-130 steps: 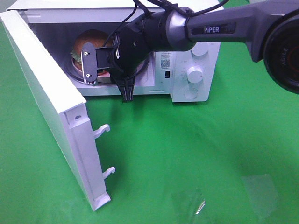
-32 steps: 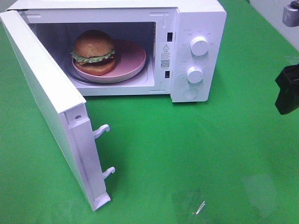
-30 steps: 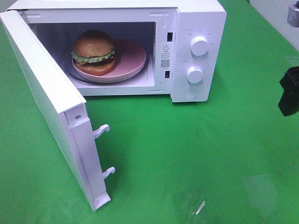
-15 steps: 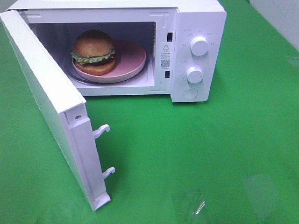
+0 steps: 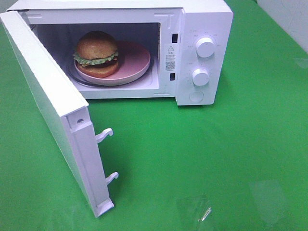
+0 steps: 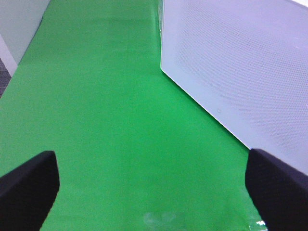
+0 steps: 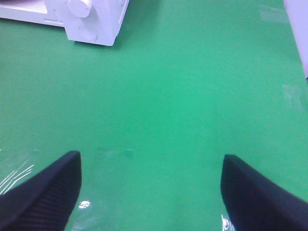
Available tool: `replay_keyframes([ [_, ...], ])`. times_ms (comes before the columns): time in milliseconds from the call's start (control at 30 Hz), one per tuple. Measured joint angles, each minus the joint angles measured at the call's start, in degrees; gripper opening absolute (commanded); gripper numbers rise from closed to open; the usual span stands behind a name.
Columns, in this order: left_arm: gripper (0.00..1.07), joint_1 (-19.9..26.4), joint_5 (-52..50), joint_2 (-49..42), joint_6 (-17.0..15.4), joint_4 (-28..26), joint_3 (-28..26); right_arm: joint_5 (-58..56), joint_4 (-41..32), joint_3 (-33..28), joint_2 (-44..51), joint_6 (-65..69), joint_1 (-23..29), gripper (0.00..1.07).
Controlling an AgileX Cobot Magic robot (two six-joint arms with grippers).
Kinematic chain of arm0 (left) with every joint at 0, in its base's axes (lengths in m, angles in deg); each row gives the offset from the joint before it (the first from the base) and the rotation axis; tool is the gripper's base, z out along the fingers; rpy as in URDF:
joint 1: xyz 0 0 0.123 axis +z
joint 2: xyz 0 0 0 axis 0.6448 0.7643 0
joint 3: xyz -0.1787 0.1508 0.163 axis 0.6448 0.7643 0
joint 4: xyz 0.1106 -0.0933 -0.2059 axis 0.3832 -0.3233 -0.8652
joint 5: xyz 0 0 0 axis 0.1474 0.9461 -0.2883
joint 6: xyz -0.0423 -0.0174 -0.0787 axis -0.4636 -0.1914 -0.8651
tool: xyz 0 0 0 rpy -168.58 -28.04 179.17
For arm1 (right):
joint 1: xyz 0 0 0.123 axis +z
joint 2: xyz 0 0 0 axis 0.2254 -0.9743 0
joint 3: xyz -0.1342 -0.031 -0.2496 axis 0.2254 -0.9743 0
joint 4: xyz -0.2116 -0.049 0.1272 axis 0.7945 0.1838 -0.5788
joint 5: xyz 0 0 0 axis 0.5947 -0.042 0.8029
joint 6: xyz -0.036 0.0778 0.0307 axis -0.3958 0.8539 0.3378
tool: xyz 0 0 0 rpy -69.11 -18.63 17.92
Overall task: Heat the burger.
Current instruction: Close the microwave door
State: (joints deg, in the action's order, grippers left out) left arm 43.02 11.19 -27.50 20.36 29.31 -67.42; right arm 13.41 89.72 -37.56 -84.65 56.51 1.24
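The burger (image 5: 96, 53), with a golden-brown bun and a lettuce edge, sits on a pink plate (image 5: 134, 60) inside the white microwave (image 5: 202, 29). The microwave door (image 5: 48, 106) stands wide open, swung out to the left. Neither arm shows in the exterior high view. In the left wrist view my left gripper (image 6: 151, 192) is open over green cloth, with the door's perforated outer face (image 6: 240, 62) close beside it. The right wrist view has my right gripper (image 7: 151, 192) open and empty above the cloth, with the microwave's knob corner (image 7: 91, 19) some way off.
Two white knobs (image 5: 205, 47) and a round button are on the microwave's front panel. Two latch hooks (image 5: 105, 134) stick out from the door's edge. A green cloth (image 5: 202, 159) covers the table, with shiny patches (image 5: 202, 211) near the front.
My right arm has drawn back from the microwave and left the exterior high view at the right edge. The burger and plate stay put inside.
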Motion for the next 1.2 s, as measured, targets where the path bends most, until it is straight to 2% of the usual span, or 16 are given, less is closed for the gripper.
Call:
replay_keyframes([
  [267, 1.00, 0.0, 0.0, 0.0, 0.0, 0.0, 0.0, -0.2, -2.6, -3.8, 6.1, 0.2, -2.3, 0.77],
  [367, 1.00, 0.0, 0.0, 0.0, 0.0, 0.0, 0.0, 0.1, -2.7, -4.8, 8.8, 0.3, -6.0, 0.77],
  [500, 1.00, 0.0, 0.0, 0.0, 0.0, 0.0, 0.0, 0.2, -2.8, -4.9, 12.1, 0.3, -8.1, 0.76],
  [700, 1.00, 0.0, 0.0, 0.0, 0.0, 0.0, 0.0, 0.1, -3.0, -5.0, 16.0, 0.3, -8.7, 0.76],
  [1200, 1.00, 0.0, 0.0, 0.0, 0.0, 0.0, 0.0, 0.1, -3.2, -5.0, 16.0, 0.3, -8.7, 0.76],
])
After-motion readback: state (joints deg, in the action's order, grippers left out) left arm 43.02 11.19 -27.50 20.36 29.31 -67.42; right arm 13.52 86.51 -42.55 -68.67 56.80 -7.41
